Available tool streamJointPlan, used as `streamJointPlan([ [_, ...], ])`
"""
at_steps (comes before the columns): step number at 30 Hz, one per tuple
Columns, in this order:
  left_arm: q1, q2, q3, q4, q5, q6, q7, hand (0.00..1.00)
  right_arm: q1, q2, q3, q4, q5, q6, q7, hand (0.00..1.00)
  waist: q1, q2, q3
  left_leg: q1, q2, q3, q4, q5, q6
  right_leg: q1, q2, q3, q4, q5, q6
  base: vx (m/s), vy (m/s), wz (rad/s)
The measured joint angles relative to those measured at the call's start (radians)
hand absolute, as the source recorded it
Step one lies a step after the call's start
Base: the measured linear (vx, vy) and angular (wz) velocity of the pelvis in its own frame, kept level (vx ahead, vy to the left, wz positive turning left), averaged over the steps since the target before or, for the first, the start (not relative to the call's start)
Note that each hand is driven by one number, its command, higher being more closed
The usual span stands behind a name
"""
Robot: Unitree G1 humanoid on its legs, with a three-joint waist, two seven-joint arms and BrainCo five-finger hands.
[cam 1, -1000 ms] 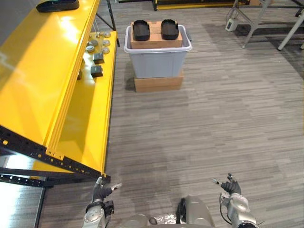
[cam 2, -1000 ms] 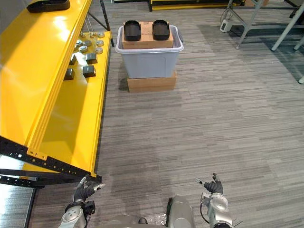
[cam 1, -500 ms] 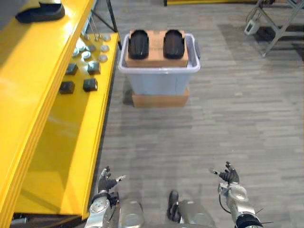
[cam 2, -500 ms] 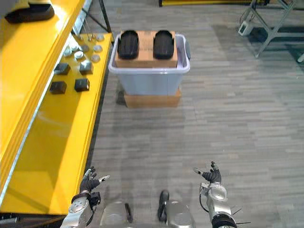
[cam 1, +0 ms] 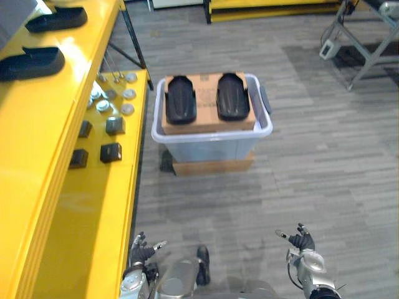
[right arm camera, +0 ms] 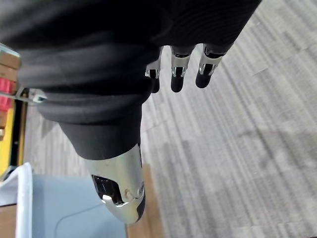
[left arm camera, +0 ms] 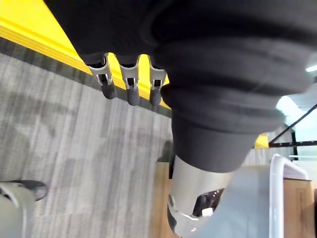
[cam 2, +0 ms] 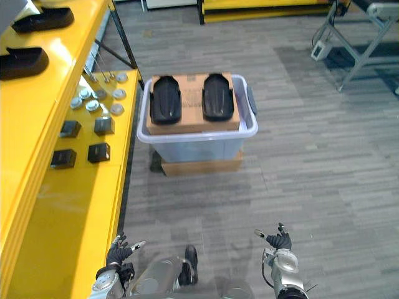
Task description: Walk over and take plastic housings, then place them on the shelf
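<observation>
Two black plastic housings (cam 1: 181, 99) (cam 1: 232, 96) lie side by side on a cardboard box inside a pale grey bin (cam 1: 212, 133), straight ahead on the floor. Two more black housings (cam 1: 31, 62) (cam 1: 57, 18) rest on the top level of the yellow shelf (cam 1: 37, 162) at the left. My left hand (cam 1: 142, 252) and right hand (cam 1: 302, 240) hang low at the picture's bottom edge, far short of the bin. Both are open and hold nothing. In the wrist views the left fingers (left arm camera: 130, 84) and right fingers (right arm camera: 179, 74) hang relaxed over the floor.
The bin stands on a flat cardboard base (cam 1: 212, 166). Small grey discs and black blocks (cam 1: 112, 124) lie on the shelf's lower level. Metal frame legs (cam 1: 368, 37) stand at the far right. Grey plank floor stretches between me and the bin.
The camera has moved forward: the bin and shelf sit closer and lower in the picture, and a second housing on the shelf's top level has come into view. Both hands keep their pose.
</observation>
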Motion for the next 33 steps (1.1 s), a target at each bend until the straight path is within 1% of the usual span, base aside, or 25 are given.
streamJointPlan([
  [1, -0.005, 0.005, 0.000, 0.001, 0.000, 0.000, 0.000, 0.00, 0.000, 0.005, 0.005, 0.001, -0.001, 0.000, 0.000, 0.00, -0.001, 0.000, 0.001, 0.022, 0.003, -0.008, -0.015, 0.000, 0.000, -0.018, -0.001, -0.020, -0.037, -0.009, -0.010, 0.36, 0.012, 0.35],
  [2, -0.013, 0.010, -0.002, 0.004, 0.000, 0.000, -0.001, 0.00, 0.003, 0.013, 0.005, 0.001, -0.001, 0.001, 0.001, 0.00, -0.008, -0.001, 0.001, 0.054, 0.012, -0.027, -0.031, -0.001, -0.002, -0.052, 0.001, -0.060, -0.150, -0.016, -0.020, 0.36, -0.041, 0.54],
  [3, -0.013, 0.010, -0.002, 0.006, 0.000, 0.000, -0.001, 0.00, 0.007, 0.015, 0.005, 0.004, -0.001, 0.003, 0.000, 0.00, -0.021, 0.000, 0.001, 0.080, 0.026, -0.041, -0.038, -0.010, -0.017, -0.064, 0.010, -0.089, -0.295, -0.012, -0.022, 0.35, -0.064, 0.52],
  [4, -0.012, 0.011, -0.002, 0.010, 0.000, 0.000, -0.001, 0.00, 0.009, 0.016, 0.005, 0.004, -0.001, 0.004, 0.000, 0.00, -0.023, -0.001, 0.001, 0.095, 0.032, -0.043, -0.046, -0.016, -0.026, -0.070, 0.020, -0.087, -0.377, -0.004, -0.022, 0.36, -0.098, 0.36],
  [5, -0.012, 0.016, 0.000, 0.011, 0.001, 0.000, 0.000, 0.00, 0.009, 0.019, 0.004, 0.005, -0.001, 0.005, 0.000, 0.00, -0.022, -0.006, 0.000, 0.117, 0.043, -0.052, -0.052, -0.031, -0.050, -0.073, 0.043, -0.075, -0.536, 0.045, -0.034, 0.37, -0.134, 0.17],
  [6, -0.012, 0.019, 0.003, 0.014, 0.002, 0.000, 0.000, 0.00, 0.009, 0.022, 0.004, 0.005, -0.002, 0.006, 0.000, 0.00, -0.023, -0.014, 0.000, 0.126, 0.044, -0.059, -0.051, -0.038, -0.061, -0.073, 0.052, -0.060, -0.617, 0.078, -0.039, 0.45, -0.196, 0.26],
  [7, -0.009, 0.025, 0.004, 0.021, 0.003, 0.000, 0.002, 0.00, 0.015, 0.026, 0.004, 0.008, -0.002, 0.007, -0.001, 0.00, -0.023, -0.033, -0.008, 0.139, 0.043, -0.068, -0.051, -0.057, -0.084, -0.069, 0.065, -0.027, -0.740, 0.160, -0.045, 0.45, -0.256, 0.39],
  [8, 0.006, 0.029, 0.005, 0.020, 0.009, -0.001, 0.002, 0.00, 0.028, 0.028, 0.004, 0.008, -0.003, 0.007, -0.001, 0.00, -0.024, -0.051, -0.022, 0.150, 0.040, -0.092, -0.043, -0.096, -0.101, -0.068, 0.066, -0.013, -0.776, 0.256, -0.067, 0.39, -0.256, 0.44],
  [9, 0.005, 0.022, 0.006, 0.030, 0.010, -0.001, 0.002, 0.00, 0.031, 0.021, 0.001, 0.017, -0.003, 0.007, -0.001, 0.00, -0.024, -0.043, -0.020, 0.169, 0.058, -0.108, -0.039, -0.126, -0.110, -0.072, 0.078, -0.012, -0.736, 0.302, -0.098, 0.49, -0.344, 0.37],
  [10, 0.018, 0.008, 0.006, 0.041, 0.010, -0.001, 0.002, 0.00, 0.031, 0.014, 0.000, 0.024, -0.002, 0.012, -0.001, 0.00, -0.021, -0.009, -0.039, 0.168, 0.112, -0.119, -0.004, -0.142, -0.135, -0.067, 0.113, -0.040, -0.715, 0.240, -0.115, 0.42, -0.292, 0.22],
  [12, 0.026, 0.002, 0.010, 0.041, 0.010, -0.001, 0.002, 0.00, 0.028, 0.018, -0.001, 0.019, -0.002, 0.013, -0.001, 0.00, -0.024, -0.001, -0.041, 0.127, 0.144, -0.121, 0.096, -0.148, -0.146, -0.047, 0.131, -0.066, -0.724, 0.219, -0.134, 0.34, -0.271, 0.26],
  [13, 0.023, -0.014, 0.016, 0.038, 0.009, -0.001, 0.001, 0.00, 0.049, 0.023, -0.003, -0.010, -0.001, 0.013, -0.002, 0.00, -0.025, 0.003, -0.041, 0.032, 0.183, -0.116, 0.309, -0.140, -0.159, -0.007, 0.148, -0.102, -0.744, 0.196, -0.146, 0.33, -0.318, 0.42],
  [14, 0.022, -0.022, 0.017, 0.033, 0.009, -0.001, 0.001, 0.00, 0.060, 0.024, -0.003, -0.024, -0.001, 0.013, -0.002, 0.00, -0.025, 0.009, -0.041, -0.010, 0.205, -0.111, 0.410, -0.122, -0.182, 0.017, 0.161, -0.115, -0.755, 0.188, -0.152, 0.33, -0.303, 0.39],
  [15, 0.028, -0.038, 0.017, 0.016, 0.009, -0.001, 0.001, 0.00, 0.073, 0.026, 0.004, -0.042, -0.001, 0.013, -0.003, 0.00, -0.020, 0.015, -0.039, -0.079, 0.253, -0.094, 0.599, -0.052, -0.183, 0.065, 0.191, -0.117, -0.780, 0.178, -0.168, 0.33, -0.237, 0.07],
  [16, 0.032, -0.042, 0.017, 0.016, 0.008, -0.001, 0.000, 0.00, 0.073, 0.029, 0.007, -0.046, 0.001, 0.013, -0.004, 0.00, -0.015, 0.015, -0.038, -0.114, 0.277, -0.086, 0.666, -0.056, -0.178, 0.088, 0.202, -0.114, -0.792, 0.171, -0.186, 0.31, -0.184, -0.12],
  [17, 0.034, -0.048, 0.016, 0.019, 0.008, 0.001, 0.000, 0.00, 0.068, 0.037, 0.004, -0.056, 0.003, 0.011, -0.005, 0.00, -0.015, 0.012, -0.037, -0.157, 0.292, -0.070, 0.719, -0.071, -0.170, 0.128, 0.211, -0.112, -0.814, 0.169, -0.186, 0.36, -0.196, -0.25],
  [19, 0.028, -0.057, 0.012, 0.019, 0.008, 0.001, 0.000, 0.00, 0.059, 0.039, -0.003, -0.056, 0.008, 0.004, -0.005, 0.00, -0.014, 0.009, -0.036, -0.185, 0.281, -0.051, 0.643, -0.105, -0.163, 0.169, 0.211, -0.095, -0.852, 0.172, -0.187, 0.28, -0.114, -0.30],
  [20, 0.026, -0.057, 0.013, 0.019, 0.008, 0.001, 0.000, 0.00, 0.051, 0.041, -0.010, -0.056, 0.008, 0.002, -0.008, 0.00, -0.012, 0.007, -0.033, -0.197, 0.269, -0.040, 0.508, -0.118, -0.161, 0.190, 0.208, -0.075, -0.869, 0.173, -0.186, 0.19, -0.027, -0.32],
  [22, 0.013, -0.058, 0.011, 0.018, 0.008, 0.000, 0.000, 0.00, 0.047, 0.047, -0.040, -0.056, 0.009, 0.002, -0.015, 0.00, -0.010, 0.010, -0.034, -0.192, 0.244, -0.043, 0.324, -0.113, -0.167, 0.208, 0.195, -0.059, -0.882, 0.172, -0.181, 0.22, 0.040, -0.29],
  [23, 0.008, -0.057, 0.009, 0.019, 0.008, 0.000, 0.000, 0.00, 0.053, 0.048, -0.047, -0.054, 0.009, 0.001, -0.021, 0.00, -0.012, 0.012, -0.036, -0.187, 0.233, -0.049, 0.244, -0.093, -0.176, 0.213, 0.191, -0.055, -0.889, 0.172, -0.175, 0.25, 0.125, -0.20],
  [24, 0.001, -0.060, 0.005, 0.019, 0.008, 0.000, 0.000, 0.00, 0.065, 0.034, -0.052, -0.054, 0.009, 0.001, -0.023, 0.00, -0.018, 0.042, -0.046, -0.182, 0.232, -0.066, 0.102, 0.051, -0.165, 0.222, 0.206, -0.054, -0.898, 0.162, -0.149, 0.17, 0.125, -0.16],
  [25, -0.006, -0.056, 0.006, 0.027, 0.008, 0.000, 0.000, 0.00, 0.066, 0.036, -0.056, -0.045, 0.009, 0.002, -0.024, 0.00, -0.017, 0.048, -0.045, -0.173, 0.231, -0.068, 0.106, 0.065, -0.157, 0.233, 0.202, -0.048, -0.898, 0.157, -0.141, 0.24, 0.181, -0.15],
  [27, -0.016, -0.037, 0.005, 0.038, 0.008, 0.000, 0.000, 0.00, 0.096, 0.050, -0.066, -0.049, 0.009, 0.003, -0.024, 0.00, -0.019, 0.013, -0.060, -0.129, 0.192, -0.059, 0.040, 0.073, -0.146, 0.248, 0.163, -0.039, -0.905, 0.146, -0.115, 0.17, 0.149, 0.01],
  [29, -0.013, -0.031, 0.005, 0.042, 0.009, 0.001, 0.000, 0.00, 0.105, 0.051, -0.080, -0.048, 0.009, 0.003, -0.025, 0.00, -0.019, -0.002, -0.063, -0.102, 0.169, -0.041, -0.002, 0.082, -0.134, 0.250, 0.142, -0.028, -0.905, 0.138, -0.101, 0.11, 0.099, -0.09],
  [33, 0.003, -0.014, 0.005, 0.049, 0.009, 0.001, 0.000, 0.00, 0.117, 0.047, -0.129, -0.080, 0.009, 0.003, -0.044, 0.00, -0.022, -0.004, -0.068, -0.045, 0.134, -0.029, -0.076, 0.096, -0.117, 0.272, 0.114, -0.024, -0.927, 0.133, -0.080, 0.09, 0.083, -0.05],
])
